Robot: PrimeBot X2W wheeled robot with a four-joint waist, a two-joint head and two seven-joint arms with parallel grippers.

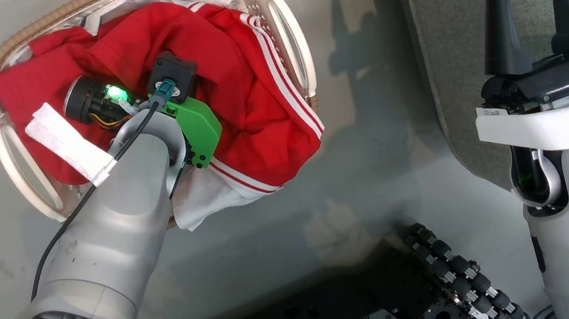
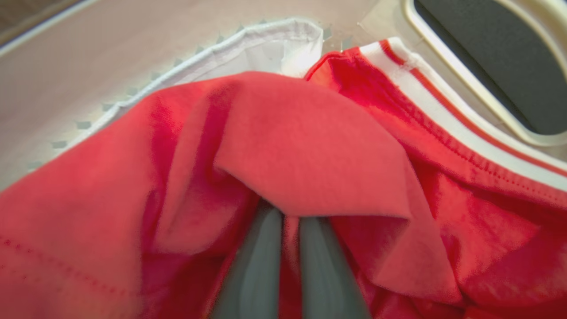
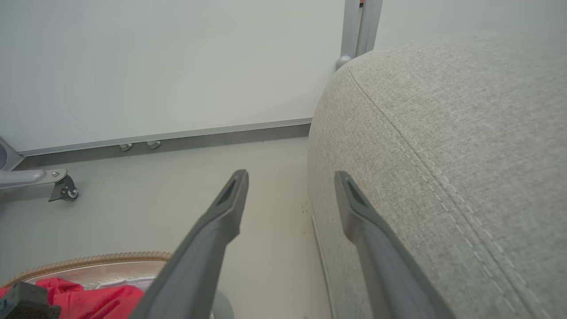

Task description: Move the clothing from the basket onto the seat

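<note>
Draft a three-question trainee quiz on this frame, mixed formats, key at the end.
1. What are the left jaws shut on?
2. True or false: the right jaws, by the seat, stand open and empty.
3. The clothing lies: A in the basket; B on the seat; C on the floor.
Key: 1 the clothing; 2 true; 3 A.
</note>
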